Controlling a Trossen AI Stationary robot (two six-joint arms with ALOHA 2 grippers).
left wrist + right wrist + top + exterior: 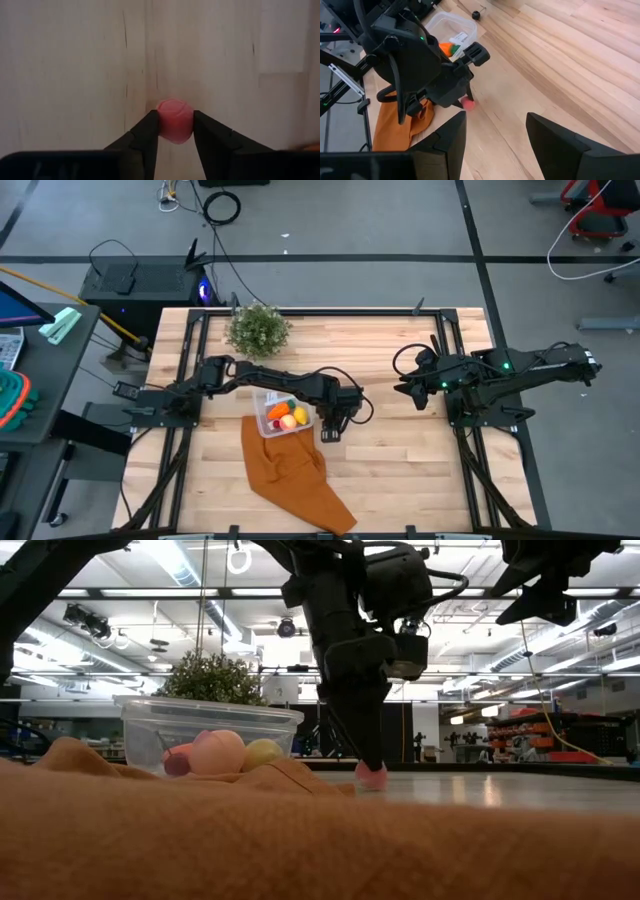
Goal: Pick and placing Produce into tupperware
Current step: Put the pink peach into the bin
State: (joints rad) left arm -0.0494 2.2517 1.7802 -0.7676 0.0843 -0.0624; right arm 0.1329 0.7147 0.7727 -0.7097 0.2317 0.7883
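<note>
A small pink toy piece (175, 120) sits on the bare wood just right of the tupperware (282, 412), a clear box holding several toy fruits, among them an orange carrot and a yellow lemon. My left gripper (175, 131) points straight down over the pink piece (371, 776) and is shut on it. The tupperware (205, 735) rests on the rust-orange cloth (295, 475). My right gripper (495, 125) hovers open above the table's right part, touching nothing. My left gripper pinches the pink piece's two sides (162, 125) between its two fingertips (150, 127), coming from above and pointing down. The piece's underside rests on the table (371, 785).
A bushy potted plant (258, 328) stands near the far edge, behind the tupperware. The cloth spreads from under the box toward the near edge. Bare wood lies between the two arms and along the right part of the table (400, 470).
</note>
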